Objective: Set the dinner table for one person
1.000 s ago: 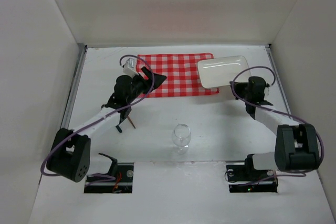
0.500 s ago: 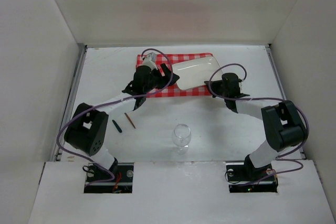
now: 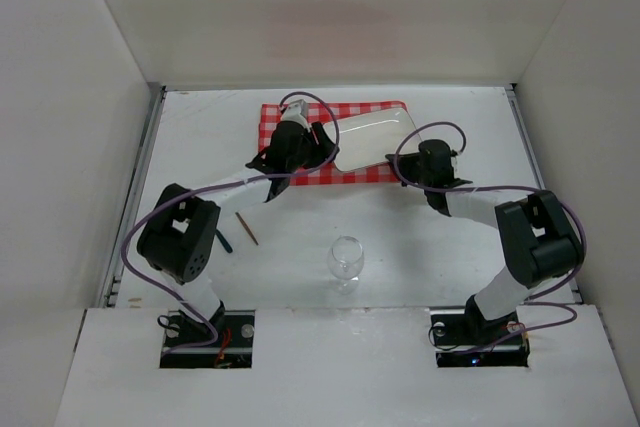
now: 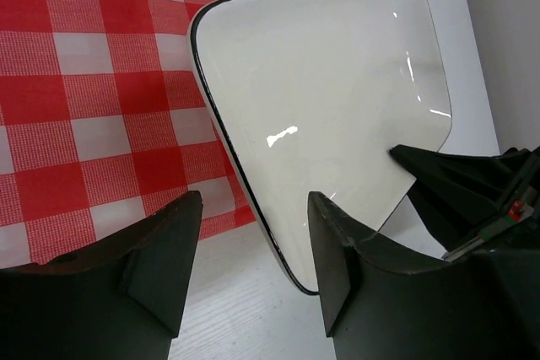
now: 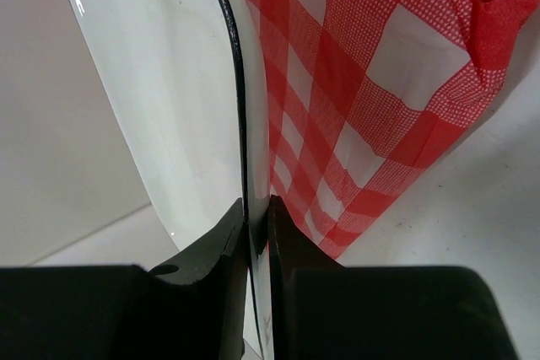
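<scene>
The right pincer (image 5: 256, 218) is clamping the thin rim of the glossy white rectangular plate (image 3: 372, 137), which is sitting over the red-and-white checked cloth (image 3: 345, 111) at the far middle of the large matte white tabletop (image 3: 200, 137). The left pincer (image 4: 255, 208) is hovering, fingers spread apart, at the plate's opposite edge. Stiff, slick and breakable by its look, the plate is probably calling for firm rim holds.

The right hand (image 5: 256, 218) pinches the white plate (image 5: 152, 82) by its dark rim, beside the checked cloth (image 5: 363, 82).
</scene>
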`<state>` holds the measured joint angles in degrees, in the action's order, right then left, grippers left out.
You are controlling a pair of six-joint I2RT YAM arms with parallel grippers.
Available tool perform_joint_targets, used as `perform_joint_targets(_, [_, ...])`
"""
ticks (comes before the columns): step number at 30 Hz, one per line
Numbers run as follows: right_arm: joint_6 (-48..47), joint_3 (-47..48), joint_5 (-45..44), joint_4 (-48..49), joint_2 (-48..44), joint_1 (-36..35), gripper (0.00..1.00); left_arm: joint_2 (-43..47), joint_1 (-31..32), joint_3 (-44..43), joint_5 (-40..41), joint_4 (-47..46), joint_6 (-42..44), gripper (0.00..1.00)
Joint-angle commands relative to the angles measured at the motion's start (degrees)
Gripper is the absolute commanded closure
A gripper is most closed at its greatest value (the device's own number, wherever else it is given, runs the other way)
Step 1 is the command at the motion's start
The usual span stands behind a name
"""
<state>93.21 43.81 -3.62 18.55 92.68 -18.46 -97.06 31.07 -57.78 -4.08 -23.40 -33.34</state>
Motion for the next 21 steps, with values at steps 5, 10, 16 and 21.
perform_joint_targets(5, [2.7,4.4,1.8,18.5,-2.0,-2.6,1.0,-3.7,1.1,-6.6,2.2,1.0,0.7,0.54])
perform_joint_targets(10, [3.1,4.4,2.0,19.6,-1.2,-3.7,1.0,-4.4,1.8,-6.8,2.3,-0.3,-0.9,0.72])
perform_joint_targets(16, [3.2,3.8,2.7,20.1,-0.9,-4.6,0.99,-3.3,0.6,-6.3,2.5,-0.5,-3.0,0.97])
perform_joint_targets(21, [4.4,1.9,4.6,22.9,-0.5,-5.0,0.85,0.5,-0.7,-4.2,1.8,-3.3,-5.4,1.0])
